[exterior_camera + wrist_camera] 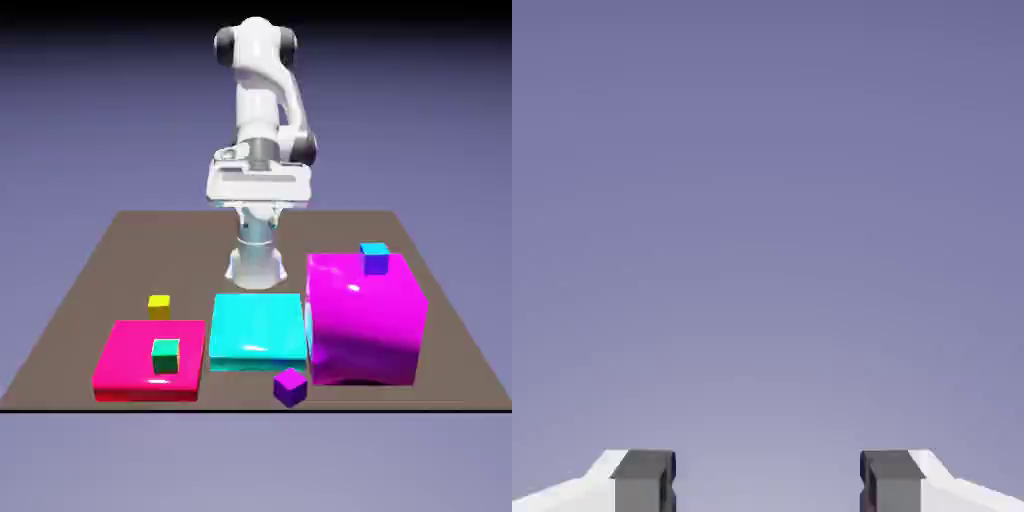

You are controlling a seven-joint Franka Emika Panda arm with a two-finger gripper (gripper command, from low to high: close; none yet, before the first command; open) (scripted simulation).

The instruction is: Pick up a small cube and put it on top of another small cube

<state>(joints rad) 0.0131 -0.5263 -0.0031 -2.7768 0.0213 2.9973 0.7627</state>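
Purple cube (290,386) (table's near edge) far from hand (767,480).

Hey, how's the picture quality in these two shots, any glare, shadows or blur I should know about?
Exterior view: sharp, evenly lit, with white glare patches on the big magenta cube and the cyan slab, and the backdrop darkens toward the top. Hand view: only the blue-violet backdrop, slightly paler lower down, with the gripper crisp at the bottom edge, jaws apart with nothing between them.

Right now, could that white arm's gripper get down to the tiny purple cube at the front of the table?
Probably yes. The small purple cube sits alone on bare table, nothing on top of it. The gripper is open and empty, seeing only backdrop. The big magenta block stands close beside it, so coming from above looks safest.
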